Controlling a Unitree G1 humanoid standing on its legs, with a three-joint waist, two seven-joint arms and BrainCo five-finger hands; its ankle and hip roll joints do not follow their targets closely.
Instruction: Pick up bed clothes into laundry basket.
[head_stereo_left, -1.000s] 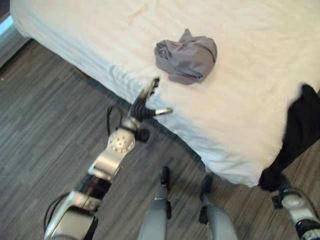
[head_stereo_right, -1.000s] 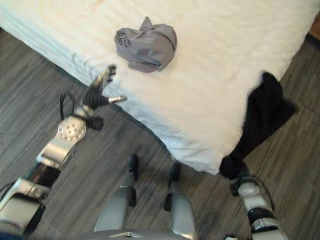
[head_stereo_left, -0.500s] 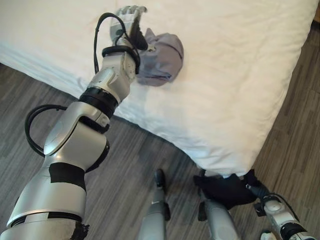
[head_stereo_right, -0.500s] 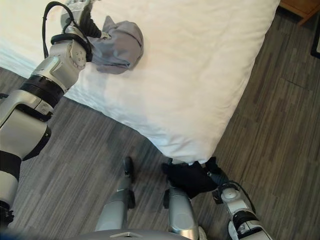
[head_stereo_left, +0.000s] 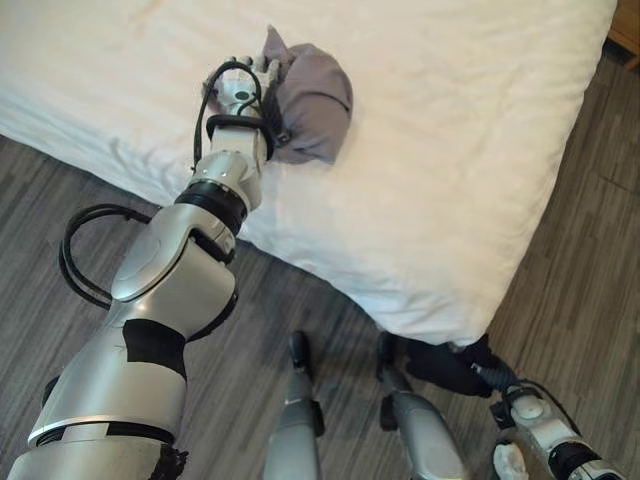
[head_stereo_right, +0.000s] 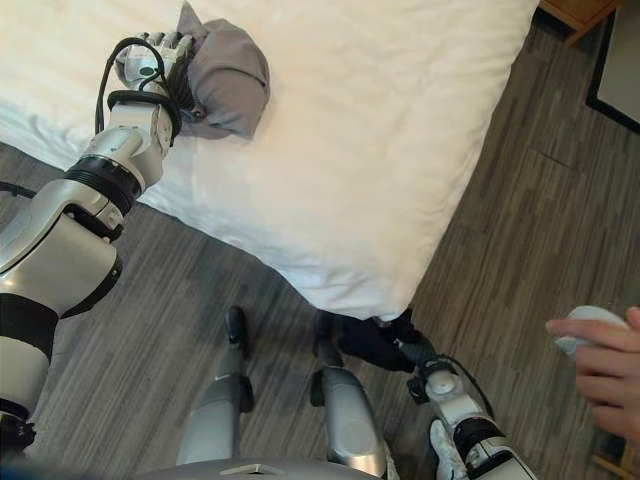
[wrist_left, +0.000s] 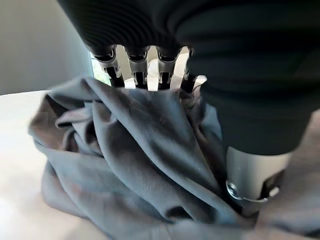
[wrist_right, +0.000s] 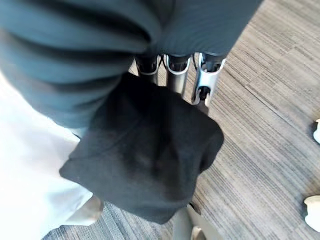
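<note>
Bed clothes here are two loose garments. They are described after the surfaces that carry them, in order of size.

Bed (head_stereo_left: 430, 200): a white cover, smooth with shallow creases, draped over a rounded corner near the robot.

Floor (head_stereo_right: 500, 200): grey wood-grain planks running along the bed's side and foot.

Grey garment (head_stereo_left: 310, 100): soft, thin fabric bunched into a rounded heap with deep folds, lying on the bed near its side edge, with one pointed fold standing up at the far end.

Left hand (head_stereo_left: 250, 85): reached onto the bed and pressed against the heap's left side. In the left wrist view its open fingers (wrist_left: 142, 65) and thumb rest on the folds of the grey fabric, so the hand does not yet grip the grey garment (the heap rests on the bed).

Black garment (wrist_right: 150, 150): matte dark cloth gathered into a compact lump, hanging low beside the bed's corner, above the floor.

Right hand (wrist_right: 175, 70): fingers closed round the top of the black lump, holding it clear of the floor.

A person's hand (head_stereo_right: 605, 370) shows at the edge of the right eye view, holding a small pale rounded object (head_stereo_right: 585, 325).
</note>
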